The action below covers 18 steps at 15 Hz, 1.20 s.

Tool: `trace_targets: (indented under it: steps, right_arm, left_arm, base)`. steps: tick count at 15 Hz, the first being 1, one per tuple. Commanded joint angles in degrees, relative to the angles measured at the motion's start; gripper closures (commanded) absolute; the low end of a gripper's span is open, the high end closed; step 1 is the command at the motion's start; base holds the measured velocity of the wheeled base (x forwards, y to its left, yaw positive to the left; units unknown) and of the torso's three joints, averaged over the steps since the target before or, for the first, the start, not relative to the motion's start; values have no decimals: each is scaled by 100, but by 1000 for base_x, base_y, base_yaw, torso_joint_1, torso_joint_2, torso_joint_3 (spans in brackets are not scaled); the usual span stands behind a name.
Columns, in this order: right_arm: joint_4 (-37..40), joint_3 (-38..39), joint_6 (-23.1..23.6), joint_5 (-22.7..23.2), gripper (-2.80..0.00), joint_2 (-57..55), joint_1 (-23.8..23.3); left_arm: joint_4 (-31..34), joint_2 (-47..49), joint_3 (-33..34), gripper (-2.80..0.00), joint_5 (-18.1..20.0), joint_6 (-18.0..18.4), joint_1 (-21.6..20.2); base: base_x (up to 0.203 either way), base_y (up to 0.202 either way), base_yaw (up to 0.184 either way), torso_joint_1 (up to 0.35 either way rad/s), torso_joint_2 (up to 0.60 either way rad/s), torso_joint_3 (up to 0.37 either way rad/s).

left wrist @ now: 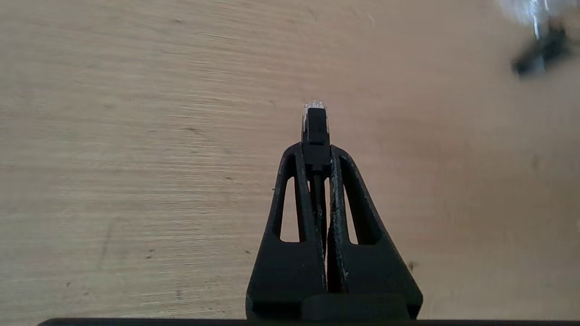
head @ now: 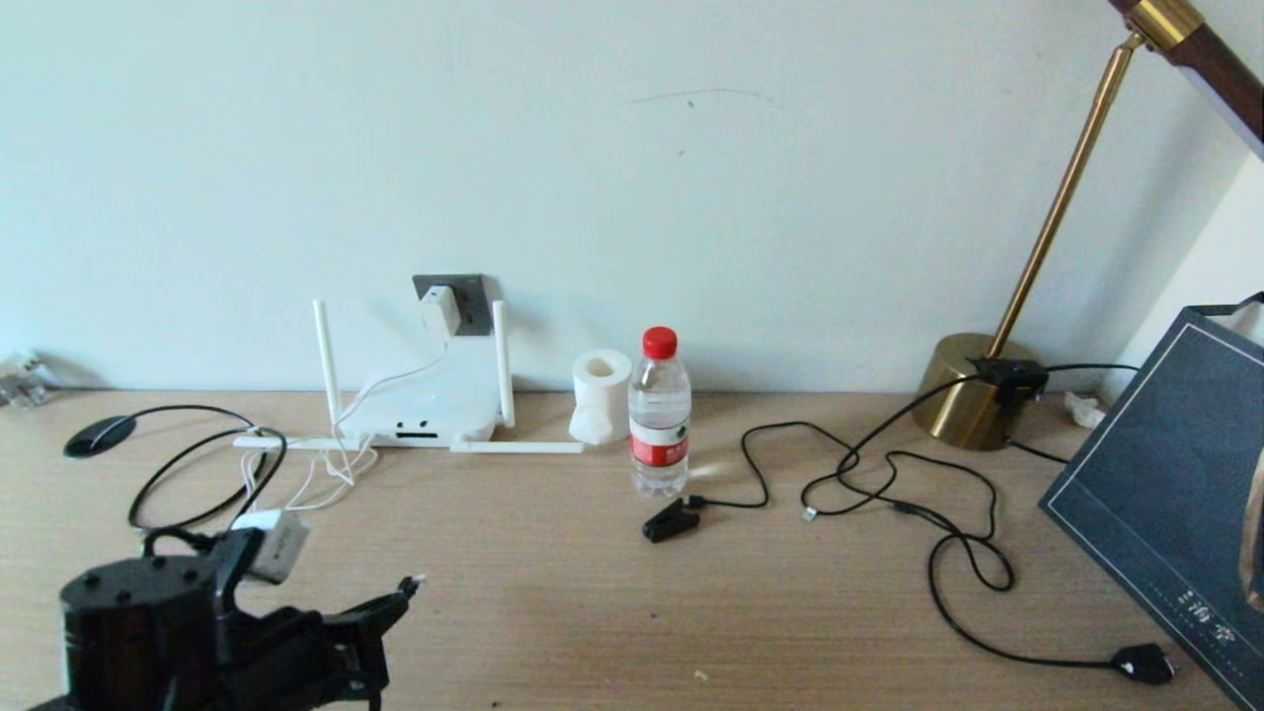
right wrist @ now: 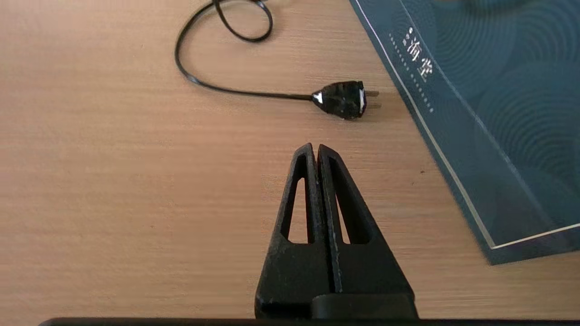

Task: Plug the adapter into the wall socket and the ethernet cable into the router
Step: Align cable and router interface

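My left gripper (head: 395, 600) hovers low over the near left of the desk, shut on the ethernet cable's black-booted plug (left wrist: 316, 124). The clear tip sticks out past the fingertips (head: 413, 585), and the black cable loops back behind the arm. The white router (head: 425, 413) lies against the wall with two antennas upright. Above it, the white adapter (head: 441, 309) sits in the dark grey wall socket (head: 472, 296), its white cord running down to the router. The right gripper (right wrist: 316, 147) is shut on nothing over the desk's right side, out of the head view.
A white boxy camera is mounted on my left arm. A water bottle (head: 659, 415), paper roll (head: 600, 395), black clip (head: 670, 520), brass lamp (head: 978, 390), dark blue box (head: 1165, 494) and chunky black plug (right wrist: 344, 98) occupy the middle and right.
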<state>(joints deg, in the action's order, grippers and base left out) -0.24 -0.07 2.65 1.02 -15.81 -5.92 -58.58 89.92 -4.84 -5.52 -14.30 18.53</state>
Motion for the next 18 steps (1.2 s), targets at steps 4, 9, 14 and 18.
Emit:
trace_targets:
  steps: [4, 9, 14, 18]
  right_arm:
    - [-2, 7, -213, -110, 0, -36, -5]
    - [-11, 7, -212, -110, 0, -36, -5]
    - [-3, 7, -212, -111, 0, -36, 4]
    - [-2, 7, -212, -110, 0, -36, -5]
  left_arm:
    - [-283, 694, -308, 0, 36, 682, -103]
    - [-1886, 1718, -604, 0, 69, 1315, -656]
    - [-2904, 2675, -760, 0, 20, 1530, -795]
    - [-2909, 2951, -1202, 0, -10, 1535, -918]
  base:
    - [0, 0, 0, 0, 0, 0]
    - [0, 0, 0, 0, 0, 0]
    - [0, 0, 0, 0, 0, 0]
    - [0, 0, 0, 0, 0, 0]
